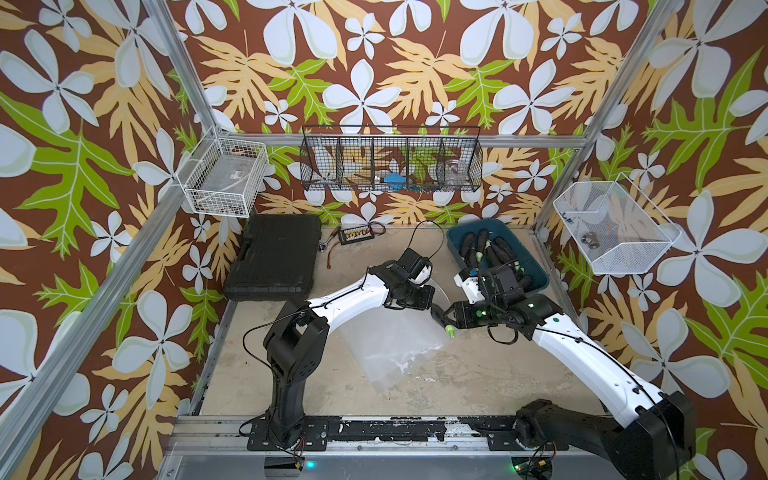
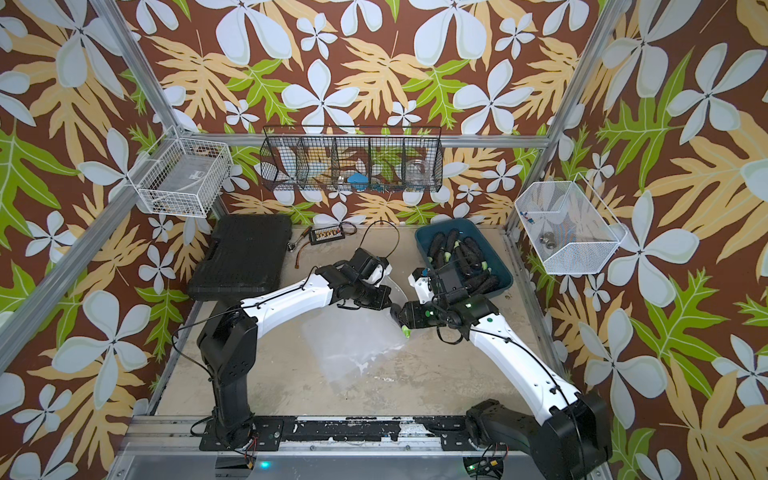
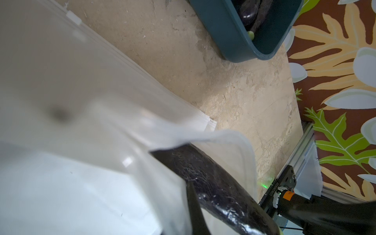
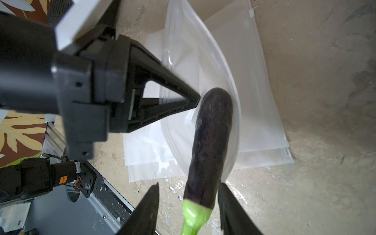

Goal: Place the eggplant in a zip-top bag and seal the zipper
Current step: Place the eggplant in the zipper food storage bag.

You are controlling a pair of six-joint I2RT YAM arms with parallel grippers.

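Both top views – mounted high at front, tilted down toward back wall, far off, whole table (image 1: pixel 478 374) plus walls in frame. Near-identical pair, slight sideways shift only. Left wrist cam: super close, bag (image 3: pixel 81 91) film fills half of frame, beyond it table and bin (image 3: pixel 223 36). Right wrist cam: close too, looks out along right gripper (image 4: pixel 189 184) down onto table. Both wrist views share eggplant (image 3: pixel 213 183) at bag mouth – same spot sits mid-table in both top views.
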